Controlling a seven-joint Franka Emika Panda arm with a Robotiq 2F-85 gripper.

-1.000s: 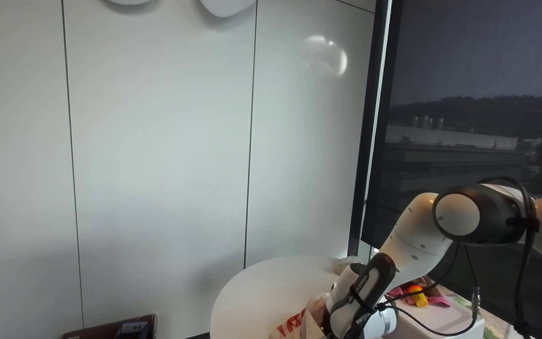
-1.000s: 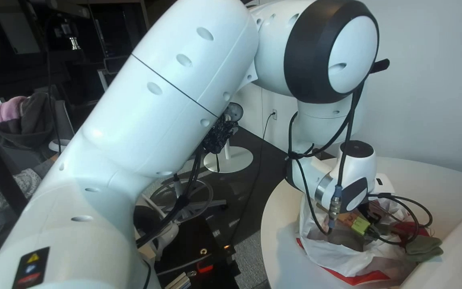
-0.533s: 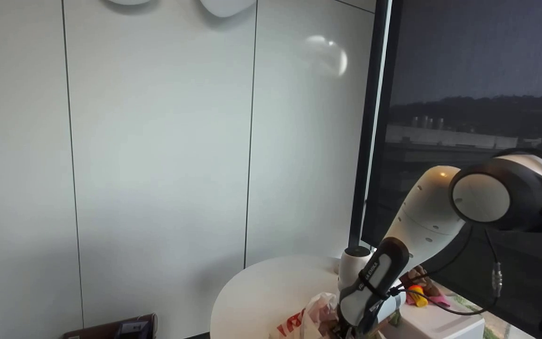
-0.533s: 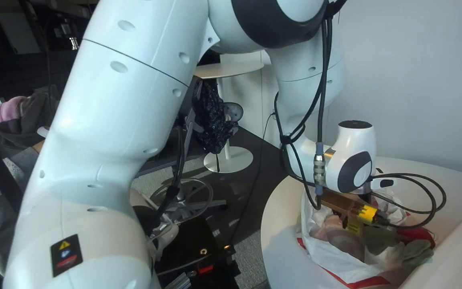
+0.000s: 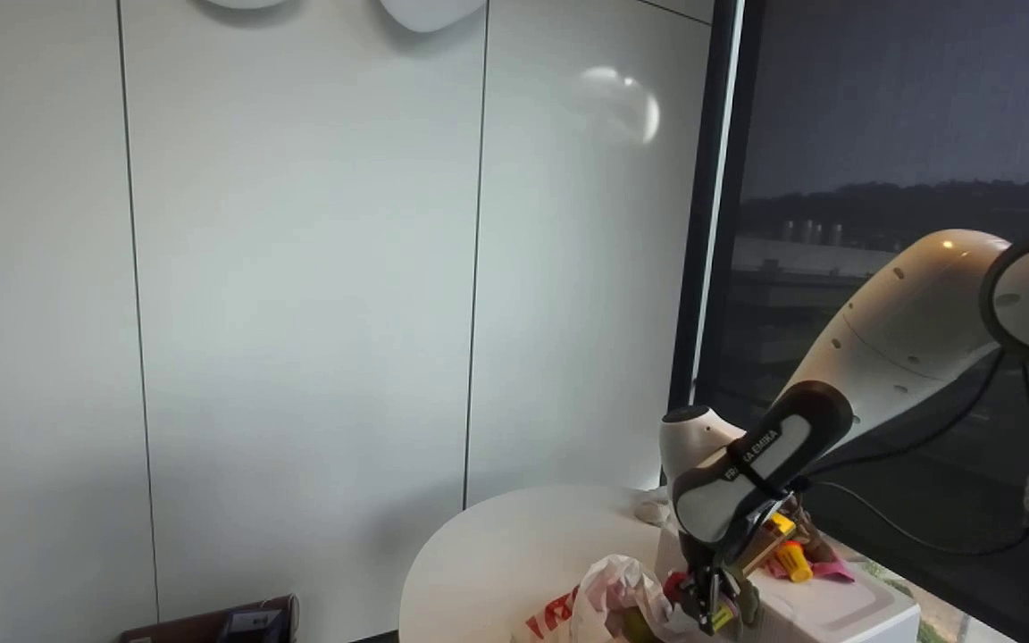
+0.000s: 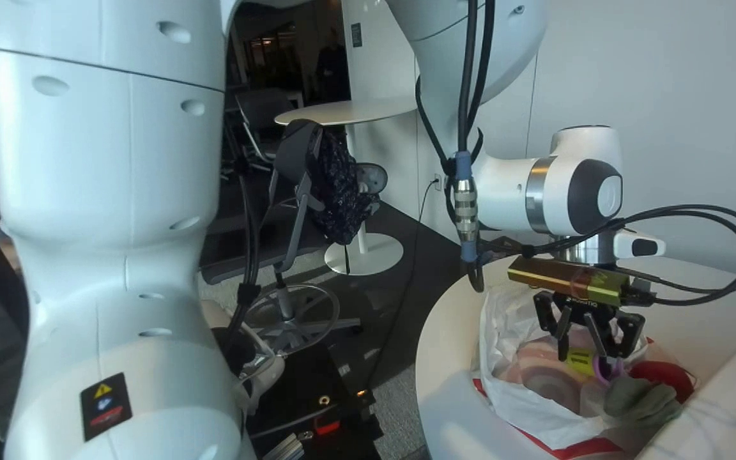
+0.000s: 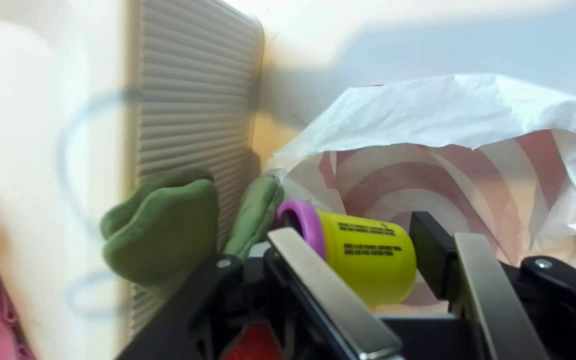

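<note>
- In the wrist view, the fingers (image 7: 430, 250) are clenched on a yellow tub (image 7: 373, 265) with a purple end; it lies across between them, at the edge of a white plastic bag (image 7: 448, 115). On its left there are soft green pieces (image 7: 163, 235), and only here the ribbed side of a white box (image 7: 193, 100) is well visible.
- In an exterior view, the tub is small, just beside the bag and near a red thing (image 5: 674, 585). Only this view shows a yellow jar (image 5: 798, 567), against pink cloth (image 5: 836, 570) on the box. Behind are white wall panels (image 5: 300, 313) and a dark blind (image 5: 907, 89).
- In an exterior view, the bag stands on a round white worktop (image 6: 448, 364). Farther in the room are a small table (image 6: 342, 114) and a chair (image 6: 294, 153) with dark cloth (image 6: 337, 191).
</note>
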